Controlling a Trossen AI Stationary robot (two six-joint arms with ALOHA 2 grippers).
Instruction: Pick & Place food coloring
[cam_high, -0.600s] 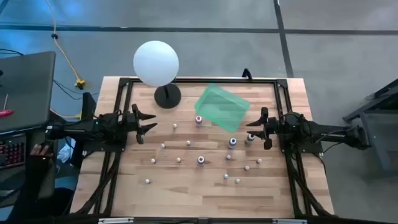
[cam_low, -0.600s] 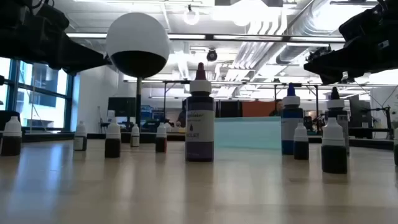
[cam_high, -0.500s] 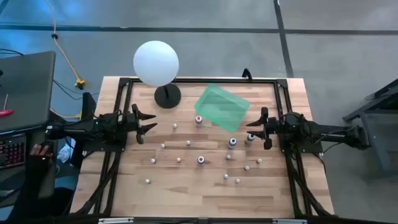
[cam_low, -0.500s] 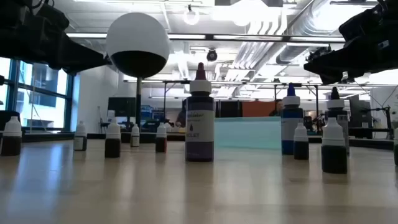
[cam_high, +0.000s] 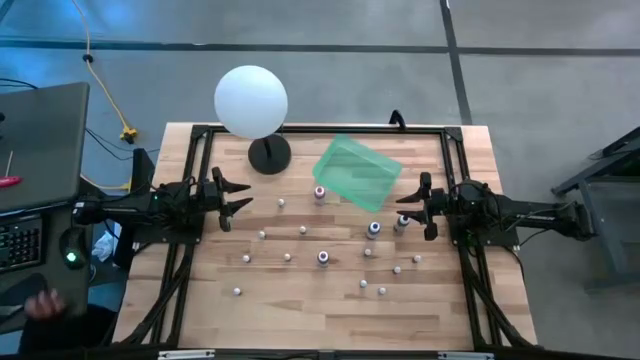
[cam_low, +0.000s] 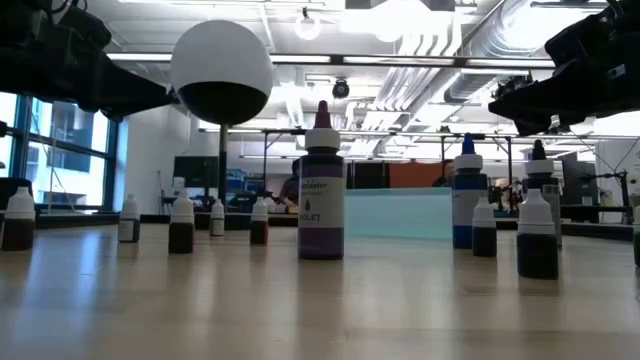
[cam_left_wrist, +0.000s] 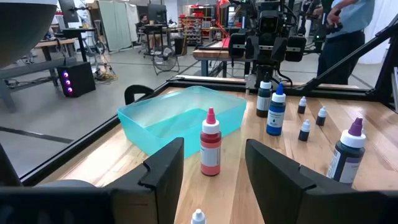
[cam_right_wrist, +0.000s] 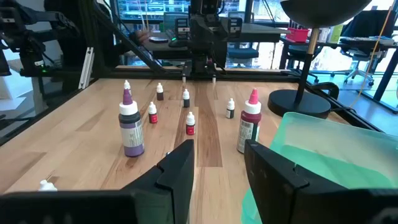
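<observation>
Several food coloring bottles stand upright on their bases across the wooden table. Taller ones are a purple bottle, a blue bottle and a red bottle. Several tiny white-capped bottles stand around them. My left gripper hovers open over the table's left side, pointing toward the right. My right gripper hovers open over the right side, next to a bottle. Neither has anything between its fingers.
A translucent green bin sits at the far middle, turned askew. A white globe lamp on a black round base stands at the far left. A black frame runs along the table's edges. A person's hand shows off the table at left.
</observation>
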